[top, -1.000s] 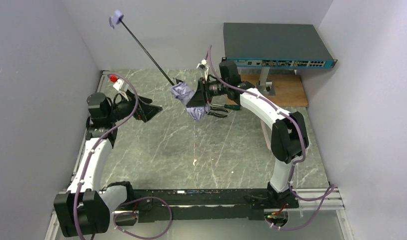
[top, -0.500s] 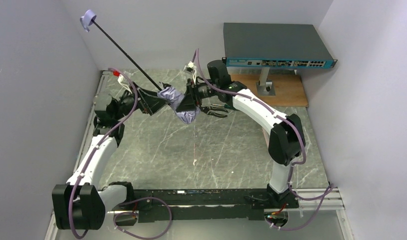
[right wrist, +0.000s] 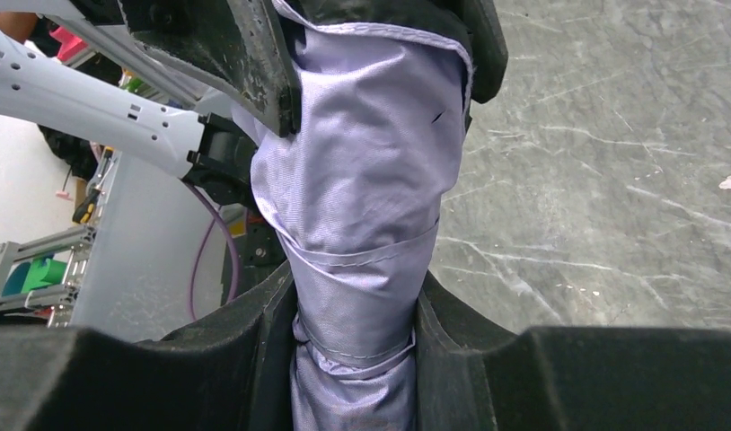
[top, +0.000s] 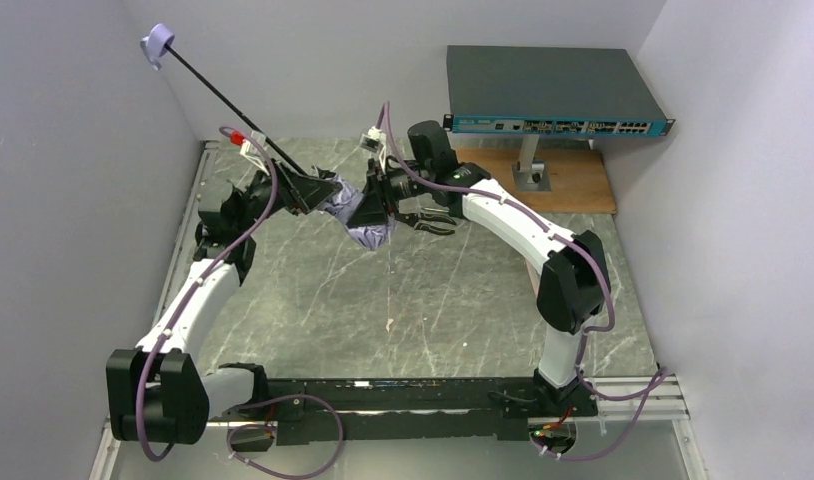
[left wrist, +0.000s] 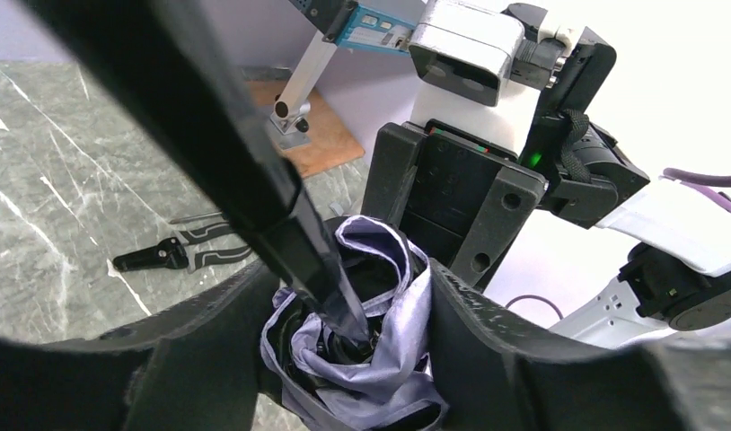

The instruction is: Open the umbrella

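Top external view is showing the umbrella (top: 371, 238) being held above the table's (top: 463, 290) far half, shaft (top: 228, 100) pointing to ten o'clock, right gripper (top: 368, 210) clamping its folded cloth, left gripper (top: 318, 190) straddling the cloth's end, grip impossible to tell

Compact umbrella (top: 355, 212), canopy not opened.
Its pale lilac fabric with black lining is bunched in a wrapped bundle, held in mid-air; the thin black shaft (top: 223, 100) is extended, slanting up-left to a small lilac handle (top: 158, 42).
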### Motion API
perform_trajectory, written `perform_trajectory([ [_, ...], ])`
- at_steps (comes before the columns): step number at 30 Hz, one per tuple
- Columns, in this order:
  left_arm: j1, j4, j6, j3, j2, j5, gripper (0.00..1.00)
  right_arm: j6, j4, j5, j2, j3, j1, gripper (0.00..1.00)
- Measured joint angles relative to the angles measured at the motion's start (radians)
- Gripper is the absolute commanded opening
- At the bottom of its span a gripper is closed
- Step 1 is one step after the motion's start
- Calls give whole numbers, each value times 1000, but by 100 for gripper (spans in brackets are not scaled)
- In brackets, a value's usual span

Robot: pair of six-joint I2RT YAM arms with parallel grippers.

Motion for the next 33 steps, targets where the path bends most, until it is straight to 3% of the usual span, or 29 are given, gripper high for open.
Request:
perform_trajectory([
  [3, -3, 6, -11, 1, 0, -2, 17, -10, -21, -1, 0, 11, -2, 23],
  [5, -5, 10, -23, 7, 0, 4, 4, -20, -39, 0, 0, 19, -3, 42],
  [8, -10, 10, -29, 15, 0, 6, 0, -28, -52, 3, -9, 21, -16, 65],
  [11, -12, -19, -44, 23, -2, -18, 0, -40, -55, 26, -39, 21, -29, 71],
  [14, -9, -74, -39, 30, -2, -56, 0, -57, -60, 105, -107, 21, -58, 70],
  [19, -8, -201, -18, 74, -5, -145, 0, -124, -66, 260, -237, 26, -69, 57],
  [26, -8, -273, -18, 98, -15, -201, 0, -299, -98, 432, -260, 40, 95, 53],
  [33, -17, -232, -16, 94, -43, -188, 0, -481, -68, 600, -280, -82, 190, 49],
])
